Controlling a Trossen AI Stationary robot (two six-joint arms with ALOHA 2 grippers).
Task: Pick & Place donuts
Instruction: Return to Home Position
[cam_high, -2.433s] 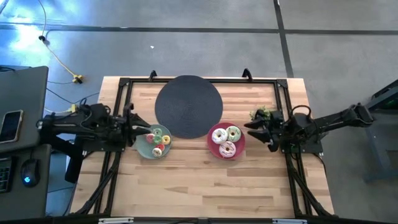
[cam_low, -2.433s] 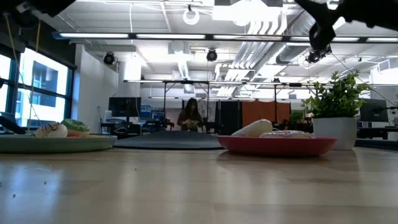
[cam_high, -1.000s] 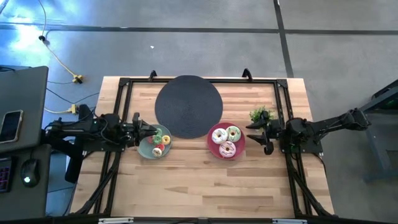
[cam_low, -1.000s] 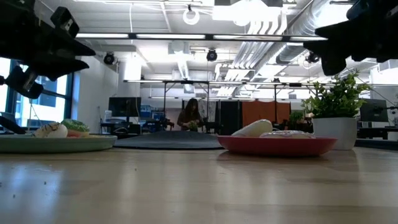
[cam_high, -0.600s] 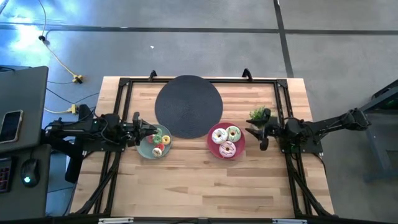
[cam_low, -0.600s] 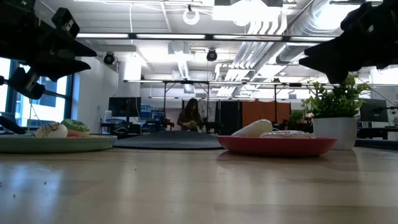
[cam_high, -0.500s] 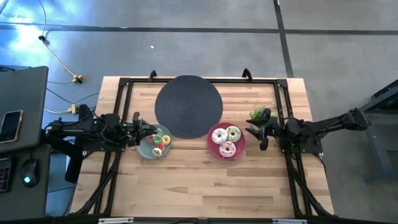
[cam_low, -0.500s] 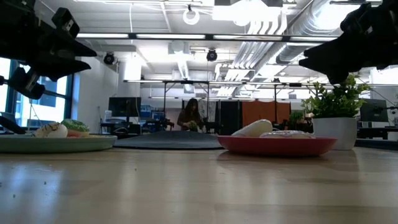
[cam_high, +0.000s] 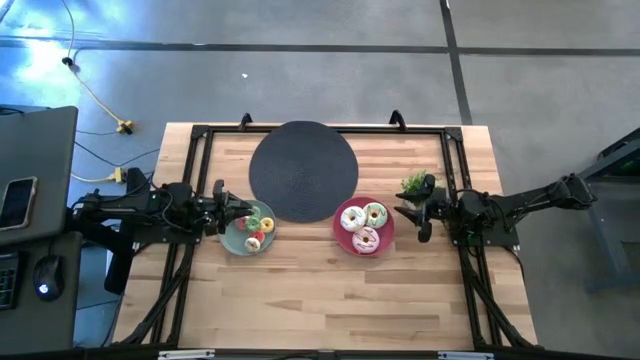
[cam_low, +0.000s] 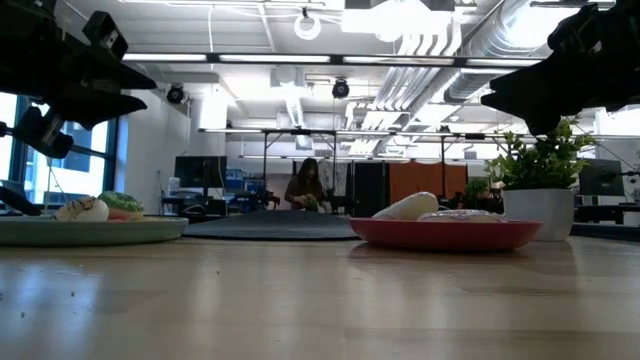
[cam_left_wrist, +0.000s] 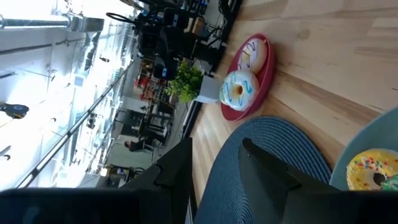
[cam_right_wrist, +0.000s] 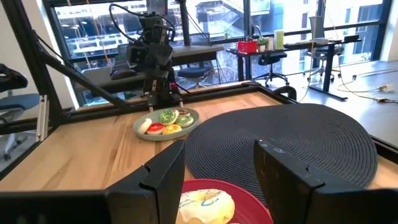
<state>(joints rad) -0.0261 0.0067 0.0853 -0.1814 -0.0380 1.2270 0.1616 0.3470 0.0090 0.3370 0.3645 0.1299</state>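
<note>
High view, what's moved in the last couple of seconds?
Both arms settled lower. The right gripper came down beside the red plate; the left gripper came down near the grey-green plate. Both are open, holding nothing. The donuts, plates and round dark mat stayed put.

A light wooden desk (cam_high: 330, 300) of butcher-block planks, seen from above, carries four items inside a black metal frame (cam_high: 420, 128) that runs along its far edge and down both sides. A dark round woven mat (cam_high: 303, 171) lies flat at 12 o'clock, close to the far edge. A grey-green plate (cam_high: 229, 240) sits at 9 o'clock and a pink plate (cam_high: 341, 237) at 3 o'clock, each just beside the mat's near rim and well apart from each other. A small potted plant (cam_high: 418, 184) in a white pot stands upright at 2 o'clock, near the pink plate.
</note>
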